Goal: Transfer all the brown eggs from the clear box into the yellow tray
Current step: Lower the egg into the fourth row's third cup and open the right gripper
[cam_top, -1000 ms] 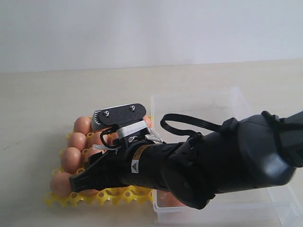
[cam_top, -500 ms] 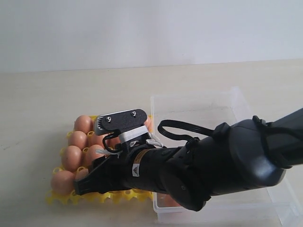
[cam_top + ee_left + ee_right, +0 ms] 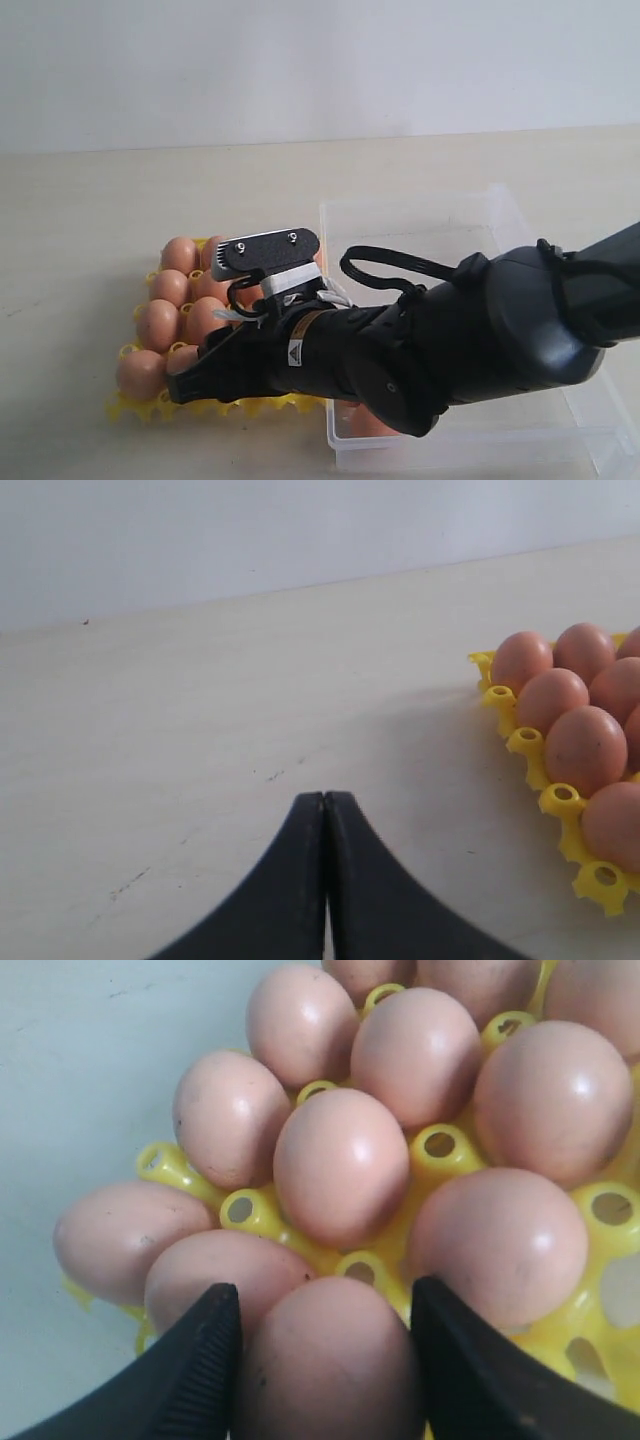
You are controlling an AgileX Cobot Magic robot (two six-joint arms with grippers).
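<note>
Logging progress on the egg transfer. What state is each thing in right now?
right gripper: shut on a brown egg, over the yellow tray.
left gripper: shut, empty, over the bare table.
yellow tray: mostly filled with eggs; some near cups look empty.
clear box: lidless; one leftover egg visible inside.

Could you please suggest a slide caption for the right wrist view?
Right gripper clasps a brown egg between its fingers, close over the yellow tray crowded with eggs.
</note>
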